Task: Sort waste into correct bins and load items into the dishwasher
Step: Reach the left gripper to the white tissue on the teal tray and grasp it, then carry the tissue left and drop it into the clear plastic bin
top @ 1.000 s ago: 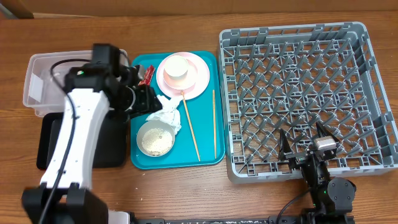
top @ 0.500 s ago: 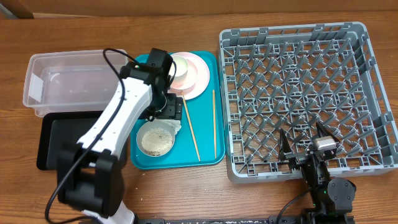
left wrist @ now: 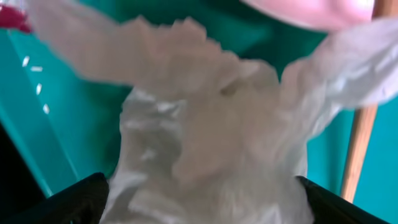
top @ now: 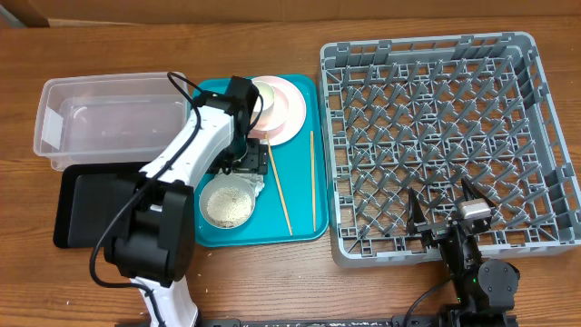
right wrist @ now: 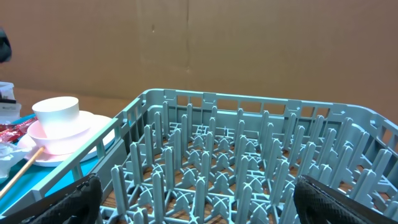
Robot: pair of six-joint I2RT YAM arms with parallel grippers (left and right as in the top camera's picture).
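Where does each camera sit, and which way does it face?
Overhead: above the table, looking straight down; left arm, right gripper show.
Left wrist: close over the napkin; fingers of the left gripper in bottom corners.
Right wrist: low, facing across the dish rack; own fingers in bottom corners.
Overhead and right wrist share the pink plate.

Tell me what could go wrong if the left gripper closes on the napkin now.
The left gripper is open, low over the crumpled napkin.
1. A chopstick lies right beside the napkin, so closing could pinch or flick it.
2. The napkin lies close to the rice bowl, so lifting might drag it across the rim and scatter rice.
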